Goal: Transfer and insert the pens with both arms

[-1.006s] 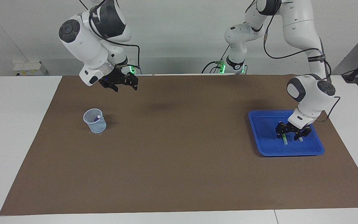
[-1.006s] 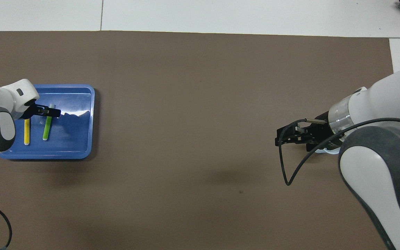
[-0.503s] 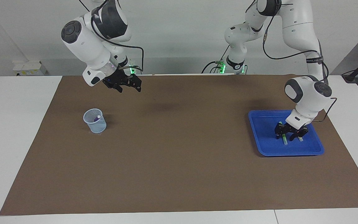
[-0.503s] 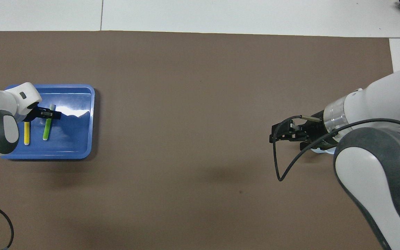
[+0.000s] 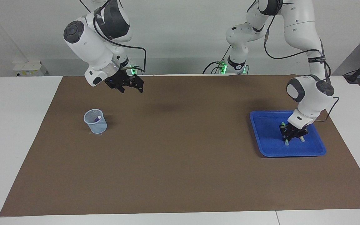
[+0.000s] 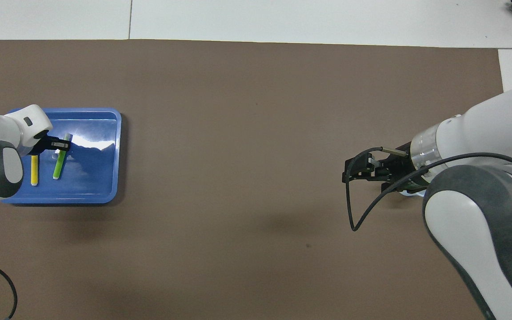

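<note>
The green pen (image 6: 59, 162) lies slanted in the blue tray (image 6: 96, 178) at the left arm's end of the table. My left gripper (image 5: 291, 132) is down in the tray (image 5: 270, 147), shut on the green pen (image 5: 286, 142) near its farther end. Beside it lies the yellow pen (image 6: 34, 171), partly under the left wrist; only its pale end (image 5: 302, 139) shows in the facing view. The purple pen (image 5: 98, 117) stands in a clear cup (image 5: 95, 121) toward the right arm's end. My right gripper (image 5: 127, 84) hangs open and holds nothing, over the mat between the cup and the tray.
A brown mat (image 5: 180, 162) covers most of the white table. A black cable (image 6: 354, 209) loops off the right wrist. In the overhead view the right arm (image 6: 482, 200) covers the cup.
My left gripper has shut on the green pen, and the pen has turned slightly in the tray. The right gripper has drifted a little toward the table's middle, still open.
</note>
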{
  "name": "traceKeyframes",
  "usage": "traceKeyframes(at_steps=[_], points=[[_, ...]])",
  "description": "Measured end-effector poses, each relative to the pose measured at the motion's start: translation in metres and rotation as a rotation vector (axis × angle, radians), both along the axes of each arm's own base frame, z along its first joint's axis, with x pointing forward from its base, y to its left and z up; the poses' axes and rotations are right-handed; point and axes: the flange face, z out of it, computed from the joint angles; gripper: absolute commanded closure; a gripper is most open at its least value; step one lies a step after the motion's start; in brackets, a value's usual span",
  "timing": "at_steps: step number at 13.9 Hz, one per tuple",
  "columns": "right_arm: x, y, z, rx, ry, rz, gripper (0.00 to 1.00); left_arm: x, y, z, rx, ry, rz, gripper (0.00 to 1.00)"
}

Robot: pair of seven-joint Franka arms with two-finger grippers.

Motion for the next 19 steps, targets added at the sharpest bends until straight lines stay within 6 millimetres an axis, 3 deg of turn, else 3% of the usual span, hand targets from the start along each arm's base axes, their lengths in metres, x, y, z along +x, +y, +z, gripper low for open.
traceKeyframes(at_steps=[6,11,15,19], points=[[0.000,0.001,0.000,0.018,0.004,-0.006,0.00,0.005,-0.009,0.011,-0.027,0.072,0.110,1.00],[0.000,0.001,0.001,0.022,0.002,-0.010,0.00,0.018,-0.047,0.068,-0.047,0.157,0.257,1.00],[-0.003,0.005,-0.004,0.010,0.007,0.006,0.00,0.010,-0.075,0.117,-0.181,0.216,0.541,1.00],[-0.001,0.005,-0.003,0.016,-0.025,0.022,0.00,-0.002,-0.106,0.146,-0.309,0.309,0.835,1.00]])
